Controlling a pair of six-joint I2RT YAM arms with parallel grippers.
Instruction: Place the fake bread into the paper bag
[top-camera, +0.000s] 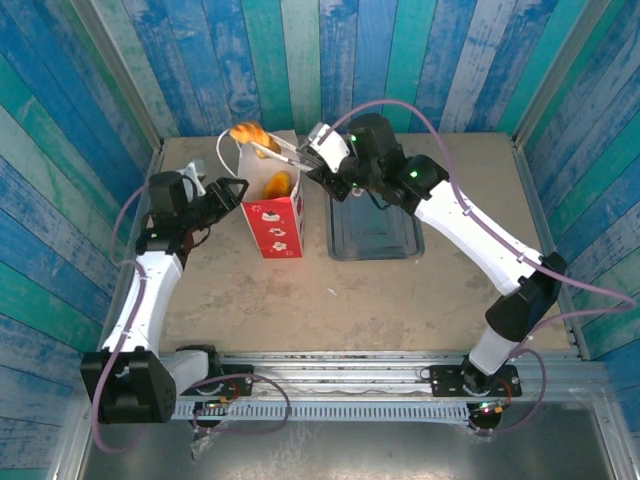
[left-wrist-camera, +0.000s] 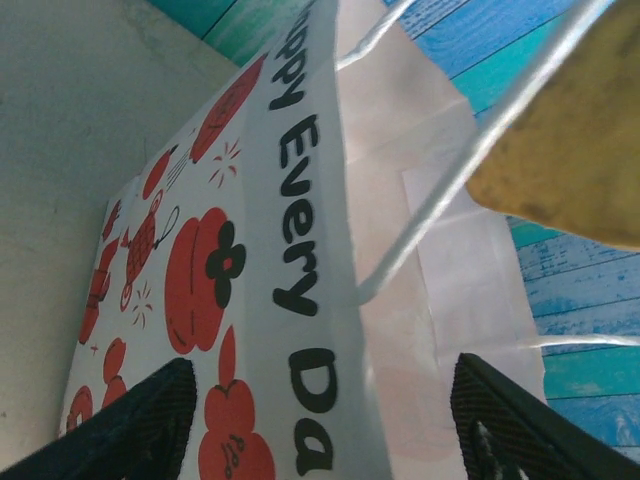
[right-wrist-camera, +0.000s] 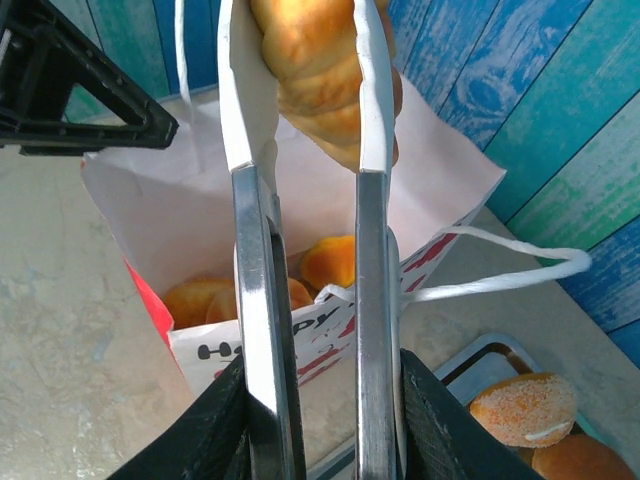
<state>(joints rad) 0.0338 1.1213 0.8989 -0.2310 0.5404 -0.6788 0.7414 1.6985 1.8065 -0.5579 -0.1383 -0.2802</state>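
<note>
Steel tongs (right-wrist-camera: 370, 300) are clamped in the right gripper (right-wrist-camera: 325, 430), whose black fingers press the two blades nearly together on a twisted roll (right-wrist-camera: 320, 70) of fake bread, held above the open mouth of the paper bag (top-camera: 272, 228). The bag stands upright on the sandy-beige table (top-camera: 400, 300), just left of a grey metal tray (top-camera: 375, 245), with blue and teal plank walls (top-camera: 400, 60) on three sides. The left gripper (left-wrist-camera: 330, 430) sits at the bag's left side, jaws spread, the bag's printed corner running between them; whether either finger touches the paper I cannot tell. The right wrist view looks into the bag at orange buns (right-wrist-camera: 330, 262) lying inside and catches a sugar-speckled bun (right-wrist-camera: 522, 405) on the tray. The left wrist view has the white cord handle (left-wrist-camera: 430, 200) running beside the blurred roll.
</note>
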